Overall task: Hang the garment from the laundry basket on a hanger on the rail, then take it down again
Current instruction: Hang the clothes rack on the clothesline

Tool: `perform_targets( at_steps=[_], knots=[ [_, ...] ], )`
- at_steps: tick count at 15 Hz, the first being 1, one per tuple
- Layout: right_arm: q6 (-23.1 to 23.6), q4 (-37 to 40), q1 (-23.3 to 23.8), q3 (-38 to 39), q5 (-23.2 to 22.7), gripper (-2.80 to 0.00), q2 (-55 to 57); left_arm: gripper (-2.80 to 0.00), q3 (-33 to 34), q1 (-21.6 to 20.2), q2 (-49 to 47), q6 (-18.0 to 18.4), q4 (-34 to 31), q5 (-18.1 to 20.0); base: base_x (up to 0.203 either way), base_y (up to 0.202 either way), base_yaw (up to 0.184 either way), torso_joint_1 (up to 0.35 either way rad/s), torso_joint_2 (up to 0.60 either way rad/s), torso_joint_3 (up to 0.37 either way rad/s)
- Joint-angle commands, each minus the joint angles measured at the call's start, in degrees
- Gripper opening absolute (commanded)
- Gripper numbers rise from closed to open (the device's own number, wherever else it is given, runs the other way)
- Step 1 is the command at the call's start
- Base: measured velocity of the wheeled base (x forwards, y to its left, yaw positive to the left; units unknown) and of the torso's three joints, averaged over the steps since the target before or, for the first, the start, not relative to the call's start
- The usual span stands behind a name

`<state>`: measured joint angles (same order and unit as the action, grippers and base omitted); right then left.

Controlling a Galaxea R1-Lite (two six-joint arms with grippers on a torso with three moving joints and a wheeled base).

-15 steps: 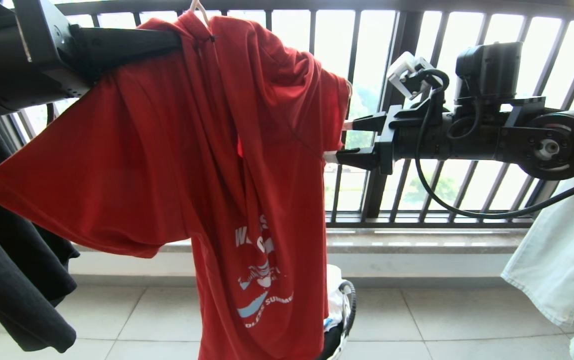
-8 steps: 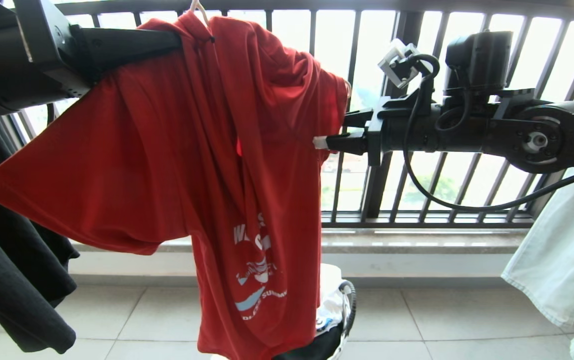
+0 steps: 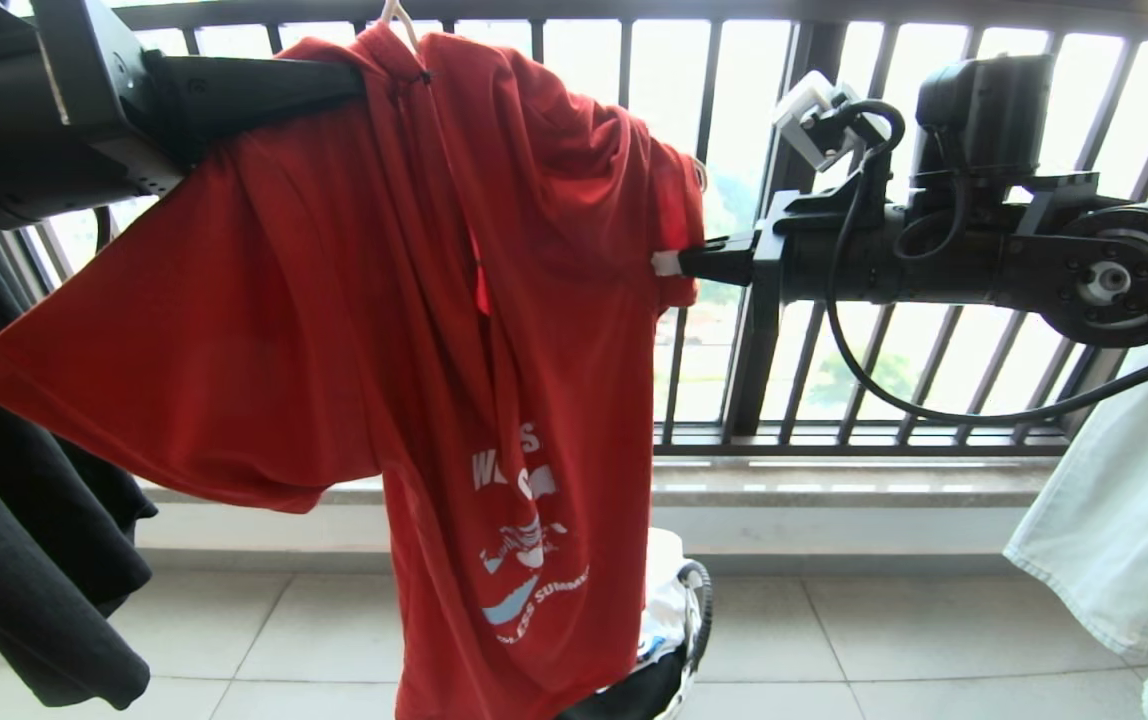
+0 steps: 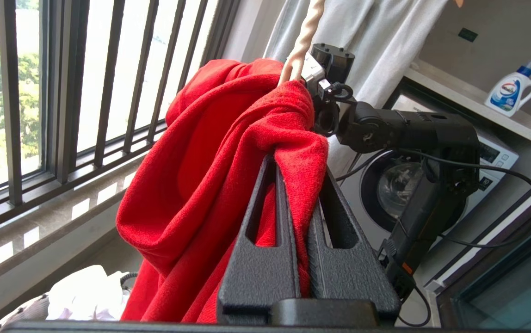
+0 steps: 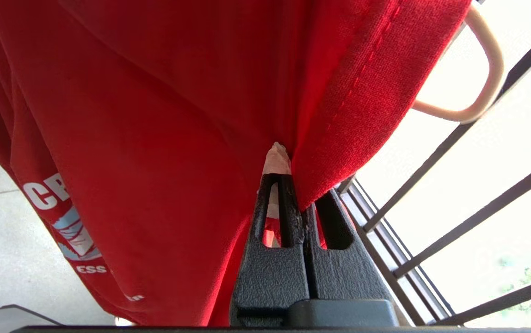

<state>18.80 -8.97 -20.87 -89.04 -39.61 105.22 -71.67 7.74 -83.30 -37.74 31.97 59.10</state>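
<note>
I have the red T-shirt (image 3: 494,330) hanging bunched on the white wire hanger (image 5: 476,88), whose hook (image 3: 396,18) rises out of the head view at the top; the rail itself is not in any picture, so I cannot confirm the hook's seat. My left gripper (image 4: 293,175) has its jaws closed on a fold of the shirt near the collar, just below the twisted stem of the hanger. My right gripper (image 5: 293,185) has its jaws clamped flat on the hem of the far sleeve, right beside the hanger's rounded end loop, with a scrap of pale tape or label showing at the tips. The laundry basket (image 3: 689,625) sits on the tiled floor below, partly hidden behind the shirt. Risks as I judge them: the right grip takes only a thin edge of cloth, so a hard sideways pull could slip it free or stretch the seam; if that pull drags the sleeve against the end loop, the cloth may snag on it instead of clearing it. With both arms tensioning the shirt from opposite sides, an uneven pull could tilt the hanger and lift its hook off its support, dropping the lot. The black garment (image 3: 24,560) hangs close on the left and the pale trousers (image 3: 1114,510) on the right; a wide swing could foul either.
</note>
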Motion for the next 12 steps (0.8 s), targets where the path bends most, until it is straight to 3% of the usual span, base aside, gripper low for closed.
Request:
perform_targets(
  at_steps=[1,12],
  knots=[
    [0.1,-0.1,1.3,2.3,0.1,-2.80,-1.6,-2.80,-0.1,0.0,0.0,-0.2,0.2,0.3,0.000,0.000,0.000,0.000,0.00,0.000],
    [0.4,-0.3,2.5,8.7,4.2,-2.80,-4.7,-2.80,-0.7,-1.8,-0.3,-0.3,0.2,0.1,0.000,0.000,0.000,0.000,0.00,0.000]
  ],
)
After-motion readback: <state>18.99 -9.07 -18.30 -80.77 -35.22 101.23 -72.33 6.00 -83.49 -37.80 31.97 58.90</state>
